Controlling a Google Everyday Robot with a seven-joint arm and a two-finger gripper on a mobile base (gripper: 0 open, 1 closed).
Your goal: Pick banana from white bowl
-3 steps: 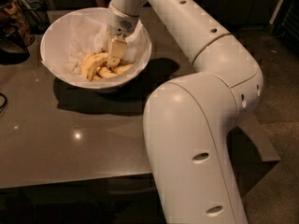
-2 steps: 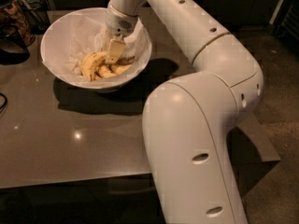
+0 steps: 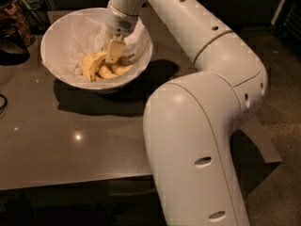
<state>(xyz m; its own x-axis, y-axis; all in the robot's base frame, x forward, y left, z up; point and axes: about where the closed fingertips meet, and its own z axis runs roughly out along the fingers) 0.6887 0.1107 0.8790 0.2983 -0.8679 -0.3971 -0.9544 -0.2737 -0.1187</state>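
The white bowl stands at the back left of the table, lined with crumpled white paper. A pile of yellow bananas lies in its bottom. The longest, curved banana lies at the left of the pile. My gripper reaches down into the bowl from above, its tip at the pile just right of that banana.
The grey-brown table carries the bowl. Dark objects stand at the far left edge. My white arm fills the right half of the view. The floor lies to the right.
The gripper has stayed in the bowl at the banana pile. No clear movement of gripper or bananas shows.
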